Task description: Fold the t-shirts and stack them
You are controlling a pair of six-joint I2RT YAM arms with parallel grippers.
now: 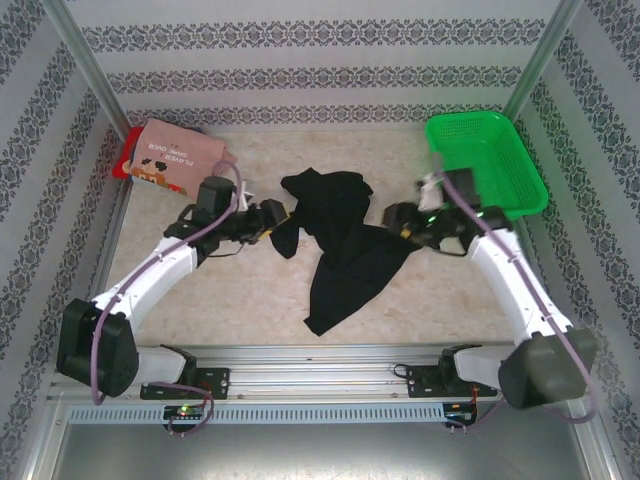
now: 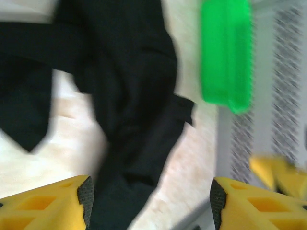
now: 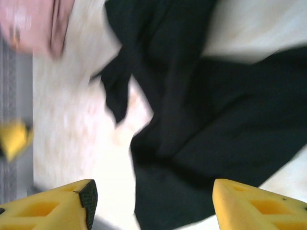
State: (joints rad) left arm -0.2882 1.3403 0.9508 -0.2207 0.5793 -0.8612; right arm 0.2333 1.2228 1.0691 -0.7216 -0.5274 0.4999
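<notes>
Grippers: left gripper (image 1: 272, 222) and right gripper (image 1: 398, 218) both had jaws wide apart, holding nothing. Black t-shirt (image 1: 340, 245) lay crumpled mid-bench (image 1: 230, 300) between them. Pink t-shirt (image 1: 178, 158) sat on red t-shirt (image 1: 127, 152) at far-left corner, green basket (image 1: 485, 160) at far-right.

One t-shirt (image 1: 340, 245) lies between left claw (image 1: 272, 218) and right claw (image 1: 395, 217); basket (image 1: 497, 190) back-right.

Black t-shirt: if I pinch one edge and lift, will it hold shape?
Probably not: the black t-shirt lies crumpled in folds, so it should droop and trail. Pushed, it would likely bunch on the table rather than slide whole.
</notes>
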